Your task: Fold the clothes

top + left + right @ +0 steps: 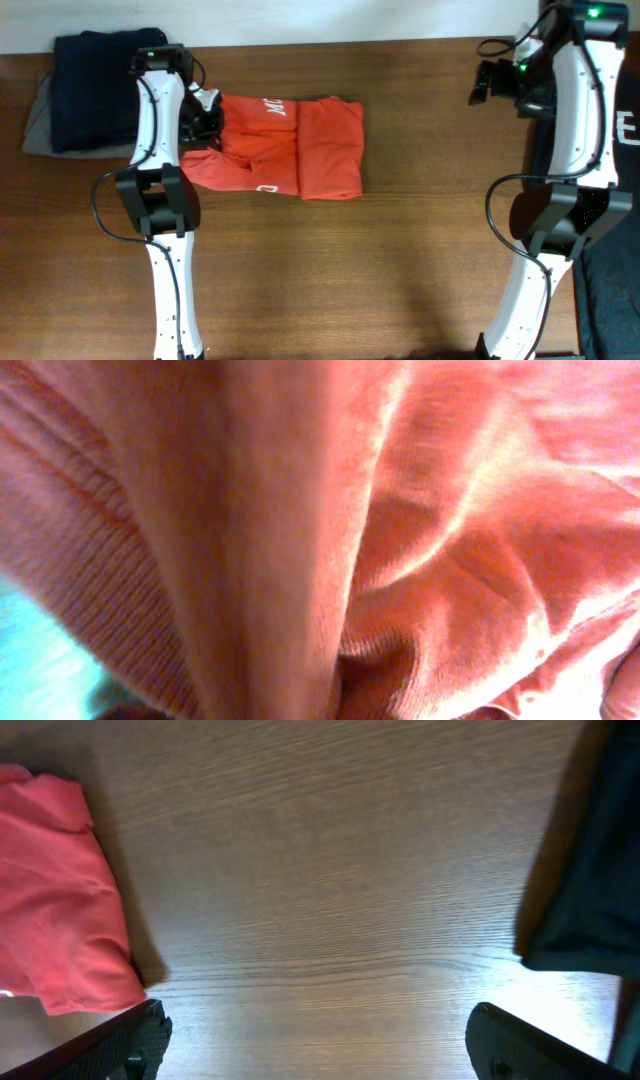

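While left end effector (208, 120) pinches one orange-red T-shirt (325, 150) — right end effector (325, 1042) gapes wide, empty.

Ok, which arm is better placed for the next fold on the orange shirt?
Left: the left hand is closed on the T-shirt at its left end, fabric filling its wrist view. The right hand hangs open over bare table, well away from the T-shirt.

T-shirt (330, 150): white lettering, illegible | dark cloth (628, 128): white "E"
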You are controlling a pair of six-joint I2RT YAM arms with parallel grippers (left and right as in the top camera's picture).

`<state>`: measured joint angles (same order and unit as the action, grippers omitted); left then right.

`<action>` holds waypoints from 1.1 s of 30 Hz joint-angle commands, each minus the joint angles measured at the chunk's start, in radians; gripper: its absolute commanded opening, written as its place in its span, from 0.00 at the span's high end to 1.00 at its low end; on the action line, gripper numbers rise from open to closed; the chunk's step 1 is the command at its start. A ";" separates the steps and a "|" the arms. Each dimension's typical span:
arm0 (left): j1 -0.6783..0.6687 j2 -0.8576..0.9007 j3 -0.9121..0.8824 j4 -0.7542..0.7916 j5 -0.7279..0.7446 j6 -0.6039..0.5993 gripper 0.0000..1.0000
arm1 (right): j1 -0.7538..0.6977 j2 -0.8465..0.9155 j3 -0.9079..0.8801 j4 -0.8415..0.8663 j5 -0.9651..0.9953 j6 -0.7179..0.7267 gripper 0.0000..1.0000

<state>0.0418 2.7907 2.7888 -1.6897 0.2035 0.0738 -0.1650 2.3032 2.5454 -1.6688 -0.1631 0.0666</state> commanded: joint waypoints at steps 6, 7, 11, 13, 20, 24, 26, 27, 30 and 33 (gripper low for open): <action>-0.086 -0.263 0.000 0.002 -0.082 -0.036 0.92 | 0.029 -0.006 -0.032 0.011 -0.009 -0.007 0.01; -0.102 -0.278 0.000 0.002 -0.082 -0.037 0.92 | 0.029 -0.006 -0.032 0.011 -0.009 -0.007 0.01; -0.218 -0.313 0.000 0.002 -0.145 -0.082 0.92 | 0.029 -0.006 -0.032 0.007 -0.010 -0.007 0.01; -0.268 -0.311 -0.003 0.002 -0.179 -0.082 0.91 | 0.029 -0.006 -0.032 0.002 -0.009 -0.007 0.01; -0.426 -0.272 -0.006 0.019 -0.223 -0.112 0.84 | 0.028 -0.006 -0.032 -0.026 -0.009 -0.008 0.01; -0.457 -0.237 -0.006 0.013 -0.260 -0.127 0.80 | 0.029 -0.006 -0.032 -0.030 -0.009 -0.008 0.01; -0.459 -0.212 -0.006 0.005 -0.260 -0.127 0.78 | 0.029 -0.006 -0.032 -0.030 -0.009 -0.008 0.01; -0.459 -0.199 -0.006 0.002 -0.259 -0.127 0.78 | 0.029 -0.006 -0.032 -0.030 -0.009 -0.008 0.01; -0.459 -0.157 -0.006 0.003 -0.218 -0.127 0.74 | 0.029 -0.006 -0.032 -0.030 -0.009 -0.008 0.01; -0.461 -0.132 -0.006 0.027 -0.138 -0.125 0.74 | 0.029 -0.006 -0.032 -0.026 -0.009 -0.008 0.01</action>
<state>-0.4221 2.6259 2.7842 -1.6810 -0.0109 -0.0433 -0.1394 2.3032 2.5202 -1.6928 -0.1661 0.0673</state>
